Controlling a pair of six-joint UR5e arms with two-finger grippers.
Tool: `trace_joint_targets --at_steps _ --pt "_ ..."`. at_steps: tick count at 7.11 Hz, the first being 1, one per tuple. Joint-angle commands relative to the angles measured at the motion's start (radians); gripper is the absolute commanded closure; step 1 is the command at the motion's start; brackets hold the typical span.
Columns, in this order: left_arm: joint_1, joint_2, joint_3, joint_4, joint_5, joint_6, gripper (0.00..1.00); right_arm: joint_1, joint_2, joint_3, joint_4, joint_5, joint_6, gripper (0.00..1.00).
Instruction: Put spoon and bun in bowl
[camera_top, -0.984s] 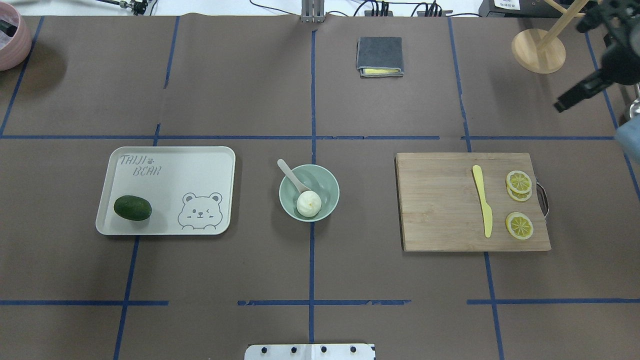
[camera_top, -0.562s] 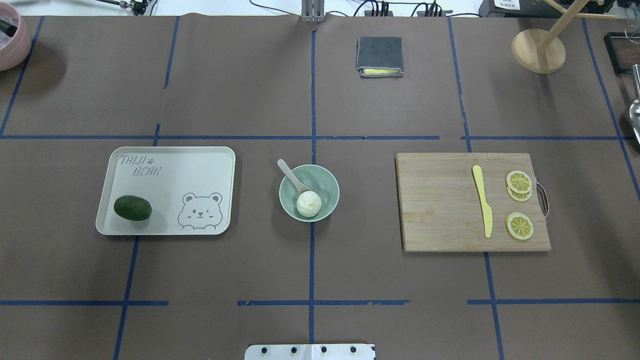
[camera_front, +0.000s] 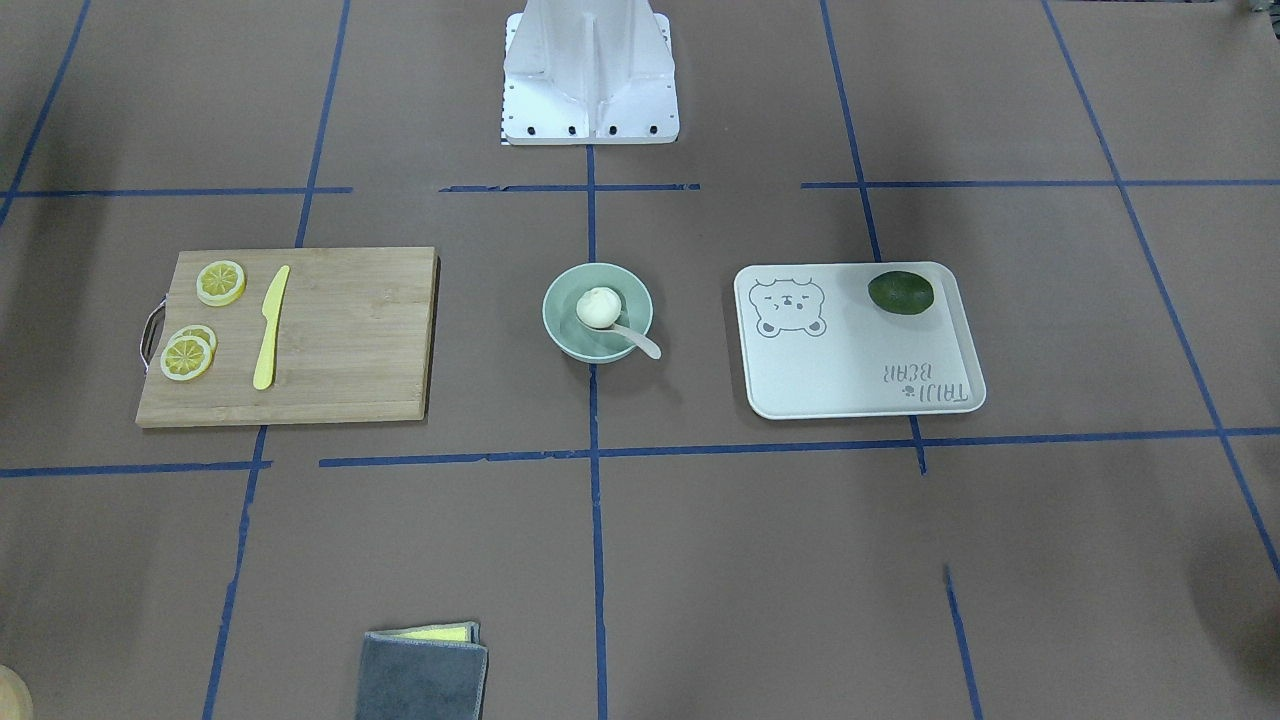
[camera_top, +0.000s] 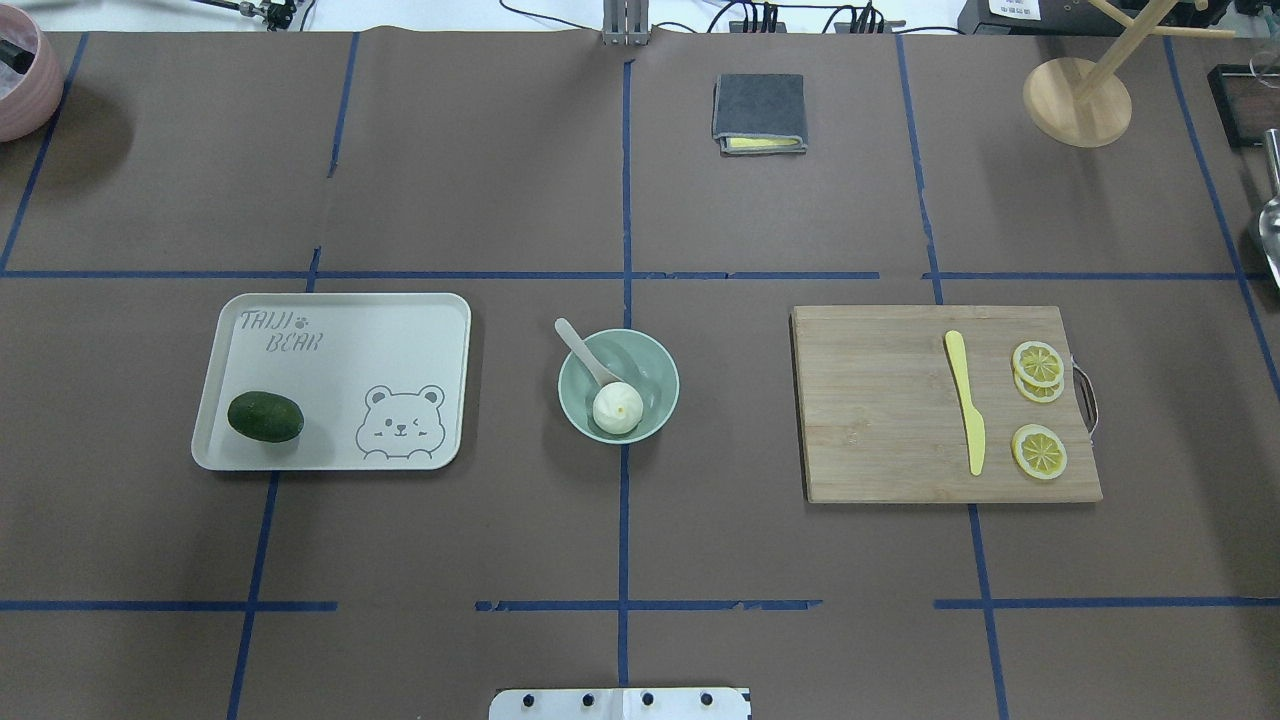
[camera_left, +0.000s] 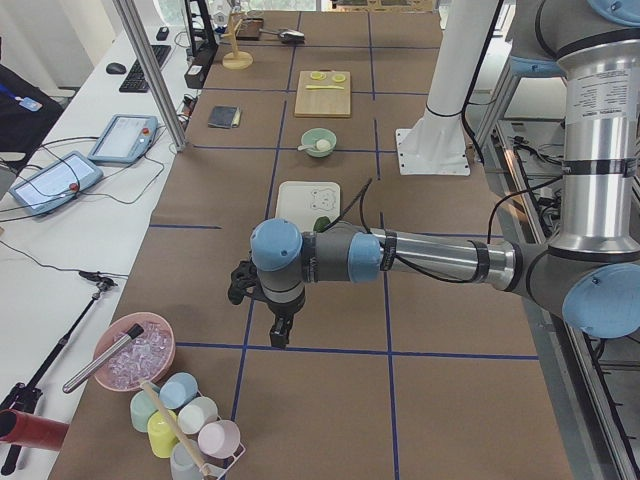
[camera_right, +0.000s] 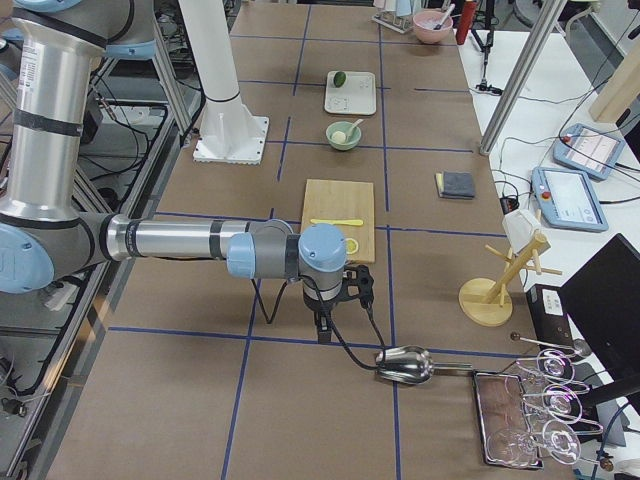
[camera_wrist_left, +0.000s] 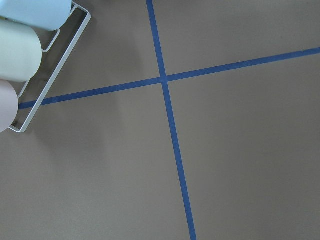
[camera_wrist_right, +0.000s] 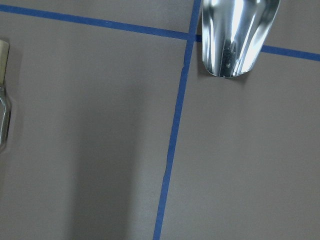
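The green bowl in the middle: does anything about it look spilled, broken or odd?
Nothing stands out. The bowl sits upright, the bun lies inside it, and the spoon rests in it, handle poking over the rim. Nothing is spilled around it.

The left arm (camera_left: 430, 260) is a shiny silver tube with round light-blue caps. The right arm (camera_right: 170, 240) looks the same. A thin black cable (camera_right: 345, 352) hangs off it. The left pincer (camera_left: 279, 335) and right pincer (camera_right: 322, 328) are black. The white base (camera_front: 590, 70) has small black screws (camera_front: 571, 130).

lab with taped table (camera_top: 500, 180), teach pendants (camera_left: 122, 137)
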Motion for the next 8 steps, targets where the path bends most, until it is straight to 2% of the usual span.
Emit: trace_joint_targets --at_steps 1,8 --pt "0.0 0.001 -0.006 0.0 -0.002 0.0 0.0 0.006 0.002 -0.002 0.001 -0.003 0.013 0.0" --pt "0.0 0.001 -0.006 0.0 -0.009 0.002 0.0 0.004 0.012 -0.005 0.007 0.0 0.011 0.0"
